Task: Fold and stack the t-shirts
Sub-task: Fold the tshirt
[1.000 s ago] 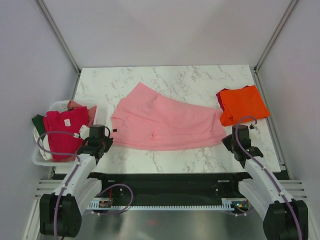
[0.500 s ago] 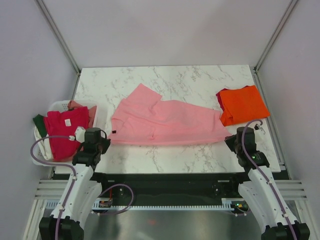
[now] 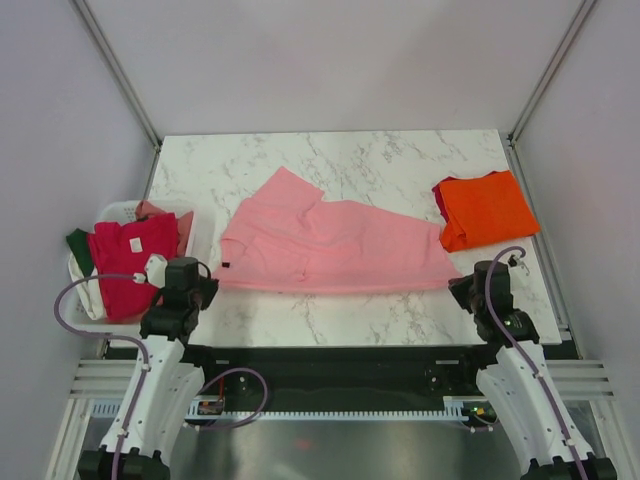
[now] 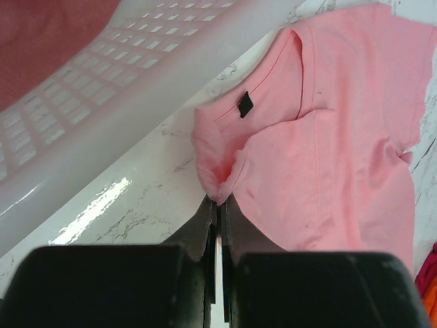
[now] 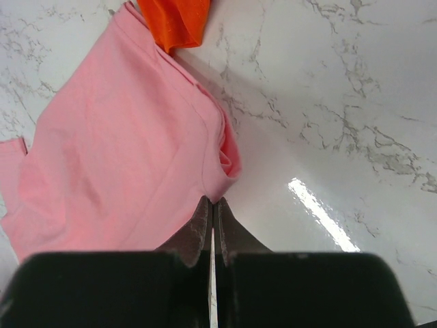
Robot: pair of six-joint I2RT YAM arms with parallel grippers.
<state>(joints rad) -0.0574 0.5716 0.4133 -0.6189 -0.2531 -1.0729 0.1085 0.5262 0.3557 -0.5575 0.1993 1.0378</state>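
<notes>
A light pink t-shirt [image 3: 330, 248] lies stretched across the middle of the marble table. My left gripper [image 3: 205, 285] is shut on its left near corner, by the collar with a black tag [image 4: 245, 104]; the pinched fold shows in the left wrist view [image 4: 220, 193]. My right gripper [image 3: 458, 288] is shut on the shirt's right near corner [image 5: 222, 184]. A folded bright orange t-shirt [image 3: 484, 208] lies at the right; its corner shows in the right wrist view [image 5: 174, 20]. A crimson-red t-shirt [image 3: 128, 262] lies on top in the basket, with dark green [image 3: 78, 245] and cream cloth beside it.
A white plastic basket [image 3: 118, 213] stands at the table's left edge, close to my left arm; its slotted wall fills the upper left of the left wrist view [image 4: 136, 61]. Grey walls enclose the table on three sides.
Both grippers have risen a little, lifting the pink shirt's near edge. The shirt is now stretched a little wider.
</notes>
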